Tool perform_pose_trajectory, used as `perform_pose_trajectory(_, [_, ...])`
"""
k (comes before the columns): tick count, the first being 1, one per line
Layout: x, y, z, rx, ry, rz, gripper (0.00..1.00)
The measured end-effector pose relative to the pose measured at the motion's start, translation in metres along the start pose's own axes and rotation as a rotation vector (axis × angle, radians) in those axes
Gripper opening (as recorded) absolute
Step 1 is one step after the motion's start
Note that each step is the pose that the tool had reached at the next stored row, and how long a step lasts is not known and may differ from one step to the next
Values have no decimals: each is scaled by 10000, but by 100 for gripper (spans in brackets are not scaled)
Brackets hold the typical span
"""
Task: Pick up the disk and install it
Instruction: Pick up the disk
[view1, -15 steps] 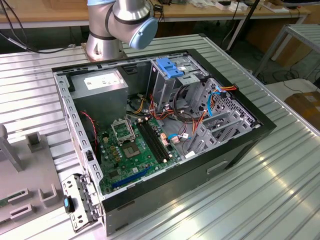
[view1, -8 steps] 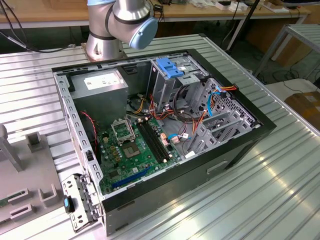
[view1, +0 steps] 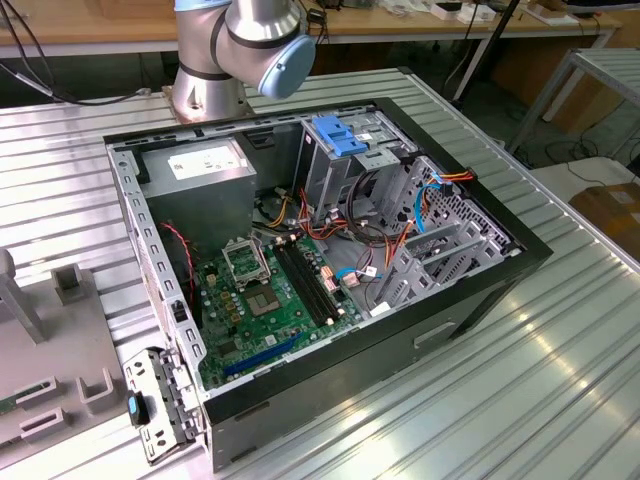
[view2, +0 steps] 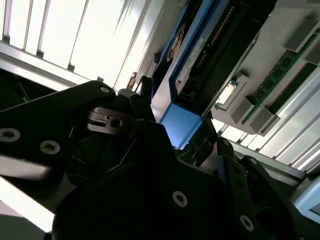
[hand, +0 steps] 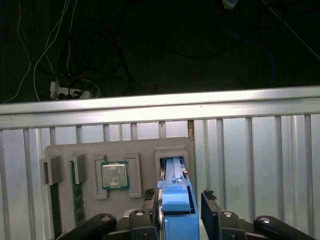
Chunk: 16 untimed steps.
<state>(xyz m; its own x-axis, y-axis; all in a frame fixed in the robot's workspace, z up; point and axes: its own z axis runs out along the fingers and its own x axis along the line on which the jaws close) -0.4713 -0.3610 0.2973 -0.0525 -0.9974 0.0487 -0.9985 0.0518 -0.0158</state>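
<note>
In the grey tray (hand: 145, 147), disk (hand: 176, 202) on edge, long axis leading away from the fingers (hand: 210, 202), spread apart astride it

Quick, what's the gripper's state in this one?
Gripper: set around the disk that stands in the grey tray; half open.

A ribbed metal table (view1: 560, 390) gleams under bright light, a wooden bench (view1: 90, 30) beyond, cables (hand: 85, 55) on dark floor (hand: 200, 45)
</note>
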Motion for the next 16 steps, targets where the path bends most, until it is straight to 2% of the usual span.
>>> perform_pose_trajectory(2, [0,0,0,0,0,3,40])
perform_pose_trajectory(4, [0,0,0,0,0,5,37])
perform_pose_trajectory(14, [0,0,1,0,0,8,37])
perform_pose_trajectory(16, [1,0,1,13,-5,-261,37])
